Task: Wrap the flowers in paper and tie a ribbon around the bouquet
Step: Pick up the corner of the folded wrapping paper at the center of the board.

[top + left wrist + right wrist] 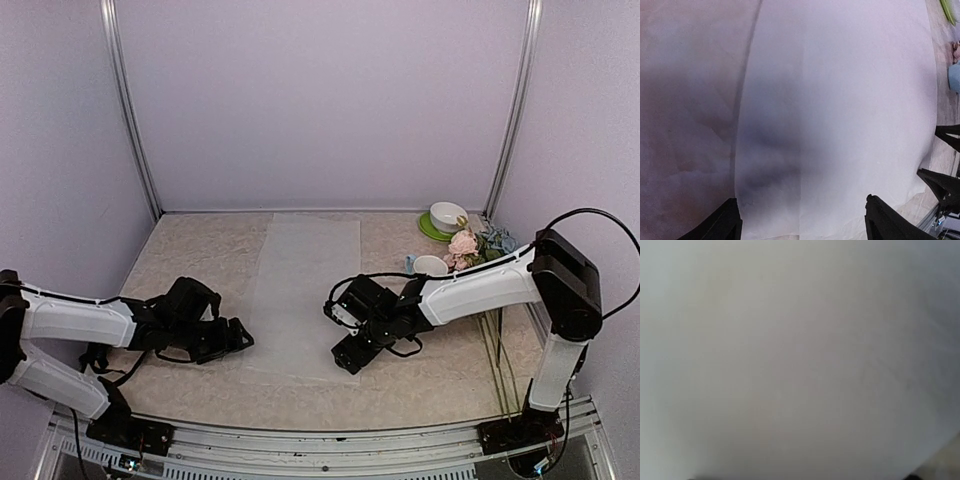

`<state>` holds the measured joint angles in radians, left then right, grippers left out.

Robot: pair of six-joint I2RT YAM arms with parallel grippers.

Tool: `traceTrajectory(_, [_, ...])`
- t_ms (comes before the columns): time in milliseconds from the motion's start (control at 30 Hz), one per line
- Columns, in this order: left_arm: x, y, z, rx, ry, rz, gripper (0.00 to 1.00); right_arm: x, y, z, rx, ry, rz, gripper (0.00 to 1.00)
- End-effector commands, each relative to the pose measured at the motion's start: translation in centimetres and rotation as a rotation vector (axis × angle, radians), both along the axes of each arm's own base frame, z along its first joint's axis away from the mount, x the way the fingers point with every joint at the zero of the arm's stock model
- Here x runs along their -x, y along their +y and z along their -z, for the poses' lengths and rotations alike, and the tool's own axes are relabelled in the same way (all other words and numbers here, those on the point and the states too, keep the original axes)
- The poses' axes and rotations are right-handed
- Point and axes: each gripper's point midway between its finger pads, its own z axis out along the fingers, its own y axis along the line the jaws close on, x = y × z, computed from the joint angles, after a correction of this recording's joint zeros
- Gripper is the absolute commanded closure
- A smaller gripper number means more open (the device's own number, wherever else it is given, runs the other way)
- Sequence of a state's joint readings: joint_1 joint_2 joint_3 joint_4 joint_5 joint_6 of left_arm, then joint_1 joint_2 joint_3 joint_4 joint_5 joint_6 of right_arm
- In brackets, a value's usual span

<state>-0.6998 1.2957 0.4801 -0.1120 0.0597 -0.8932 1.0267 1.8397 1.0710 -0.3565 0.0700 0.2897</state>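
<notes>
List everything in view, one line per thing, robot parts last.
paper: one, frosted white sheet, flat mid-table
flowers: one bunch, pink and blue heads with green stems, right side of the table
mug: one, pale, beside the flower heads
bowl: one, white, on the plate at far right
plate: one, green, under the bowl
table: one, beige marbled
left gripper: one, black, open, over the paper's left edge
right gripper: one, black, open, at the paper's right edge
</notes>
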Motion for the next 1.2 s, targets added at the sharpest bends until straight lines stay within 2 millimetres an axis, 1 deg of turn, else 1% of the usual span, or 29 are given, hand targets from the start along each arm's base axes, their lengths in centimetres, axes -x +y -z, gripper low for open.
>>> traceTrajectory(0, [2.4, -1.8, 0.4, 0.083, 0.074, 0.079, 0.17, 1.7, 0.0, 3.1, 0.019, 0.104, -0.018, 0.13])
traceTrajectory(267, [1.9, -4.0, -2.4, 0.228, 0.002, 0.104, 0.18, 2.1, 0.7, 3.3, -0.014, 0.127, -0.034, 0.13])
traceTrajectory(400, [1.5, -6.1, -4.9, 0.348, -0.064, 0.145, 0.19, 2.2, 0.9, 3.3, -0.026, 0.133, -0.040, 0.13])
traceTrajectory(467, [1.3, -7.1, -5.7, 0.366, -0.089, 0.171, 0.19, 2.3, 1.0, 3.3, -0.034, 0.137, -0.044, 0.13])
traceTrajectory(533, [1.2, -7.7, -5.7, 0.352, -0.097, 0.189, 0.19, 2.4, 1.2, 3.2, -0.044, 0.139, -0.047, 0.13])
traceTrajectory(633, [1.1, -7.7, -4.0, 0.293, -0.059, 0.192, 0.18, 2.4, 1.2, 3.2, -0.047, 0.140, -0.049, 0.13])
traceTrajectory(667, [1.1, -7.3, -3.1, 0.242, -0.039, 0.185, 0.18, 2.4, 1.3, 3.1, -0.048, 0.140, -0.047, 0.13])
traceTrajectory(733, [0.8, -7.0, -3.4, 0.157, -0.059, 0.189, 0.18, 2.4, 1.2, 3.0, -0.048, 0.140, -0.045, 0.13])
traceTrajectory(767, [0.7, -6.8, -4.1, 0.141, -0.080, 0.179, 0.17, 2.4, 1.1, 2.9, -0.045, 0.139, -0.043, 0.13])
traceTrajectory(833, [0.2, -5.6, -5.4, 0.119, -0.109, 0.113, 0.15, 2.1, 0.9, 2.4, -0.037, 0.123, -0.034, 0.14])
traceTrajectory(933, [0.2, -0.6, -4.7, -0.050, -0.073, -0.059, 0.11, 1.1, 0.1, 1.4, 0.012, 0.068, -0.004, 0.14])
traceTrajectory(967, [0.6, 0.7, -4.3, -0.090, -0.061, -0.092, 0.09, 0.7, -0.2, 1.0, 0.026, 0.047, 0.008, 0.14])
traceTrajectory(1033, [1.6, 2.4, -3.5, -0.126, -0.024, -0.124, 0.04, 0.0, -0.5, 0.0, 0.047, 0.011, 0.026, 0.13])
traceTrajectory(1167, [4.4, 4.2, -1.0, -0.106, 0.066, -0.154, 0.01, -0.7, -0.6, -1.4, 0.045, -0.029, 0.042, 0.12])
